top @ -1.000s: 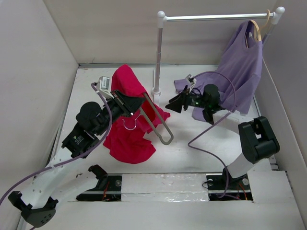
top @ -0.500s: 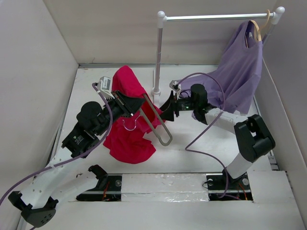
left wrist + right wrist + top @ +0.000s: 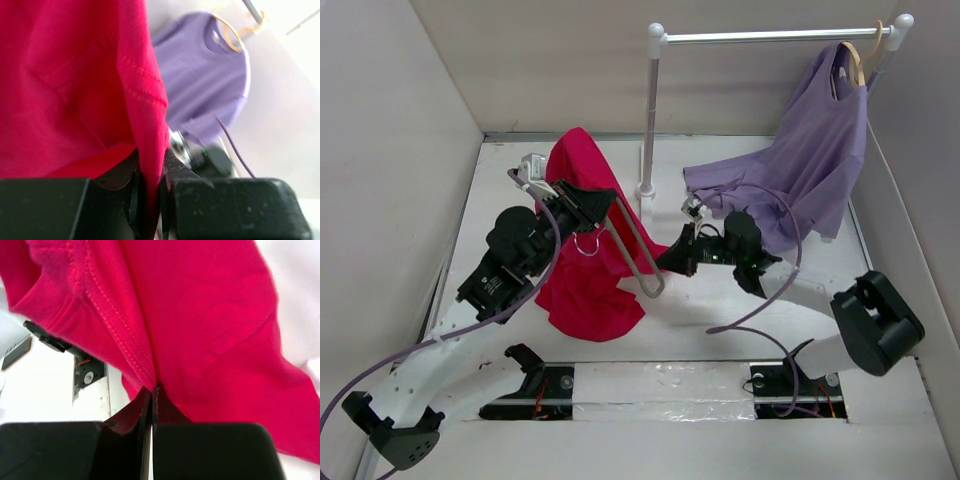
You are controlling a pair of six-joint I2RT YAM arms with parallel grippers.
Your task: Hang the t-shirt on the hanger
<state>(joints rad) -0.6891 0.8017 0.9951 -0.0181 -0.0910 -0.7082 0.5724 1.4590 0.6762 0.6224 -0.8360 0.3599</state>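
**T-shirt part-draped on hanger — both grippers pinching cloth**

T-shirt (image 3: 585, 300), the red one, hangs off the raised left gripper (image 3: 592, 208) in a long drape. Its top is bunched high toward the back wall and its bottom is pooled on the table (image 3: 665, 335) near the arm bases. Grey hanger (image 3: 642, 240) sticks out of the cloth at a slant, one long side bare and pointing toward the right arm. Rest of the frame is under fabric, so can't tell how much is actually threaded through the shirt.

Left gripper: jaws closed tight w/ red fabric between them, per its wrist cam. Whether the hanger wire is in that pinch too — can't tell. Looks like it's up there to hold shirt + hanger off the table so the cloth has room to fall.

Right gripper (image 3: 670, 262): reaching across low, at the shirt's right edge, just beside the hanger's bare end. Its cam shows fingers (image 3: 130, 415) closed to nothing on a stitched hem. Prob. holding that edge so it can be drawn out over the exposed side of the hanger.

Judgement: mid-task, dressing step, and the bare side needs covering. Risk is the thin pinch slipping off the hem, or a tug dragging the hanger out of the left grip.

Purple shirt (image 3: 820, 150) on its wooden hanger (image 3: 855, 60) hangs from the rail (image 3: 770, 36) at back right, not involved.
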